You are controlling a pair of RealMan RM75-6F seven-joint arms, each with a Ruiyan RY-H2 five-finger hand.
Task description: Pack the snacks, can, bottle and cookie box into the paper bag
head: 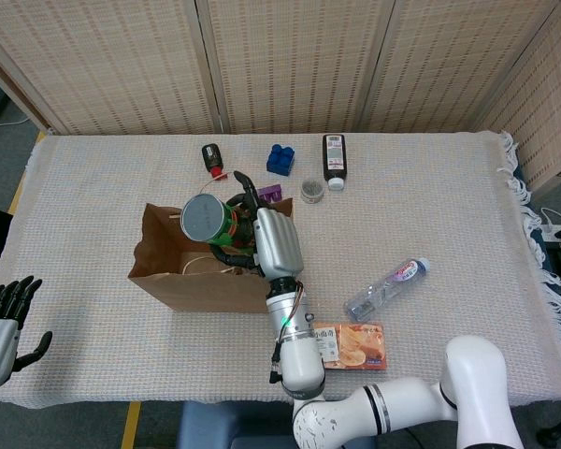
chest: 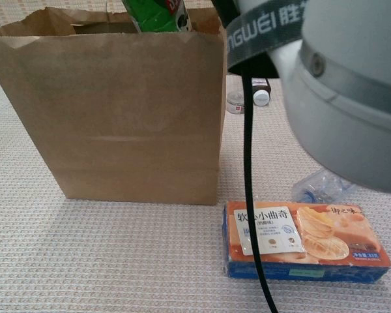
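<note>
Holding the green can (head: pixel 206 219) tilted in my right hand (head: pixel 262 234), I keep it over the paper bag (head: pixel 168 271) mouth in the head view so it drops in; my left hand (head: pixel 2 318) idles open, off the desk (head: pixel 449 215). The bottle (head: pixel 385 288) and cookie box (head: pixel 351 344) wait nearby. In the chest view my arm hides the grip, and the frame crops the can's upper part.

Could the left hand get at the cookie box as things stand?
Probably not easily: the left hand sits off the table's left edge, and the right arm stands between it and the cookie box.
</note>
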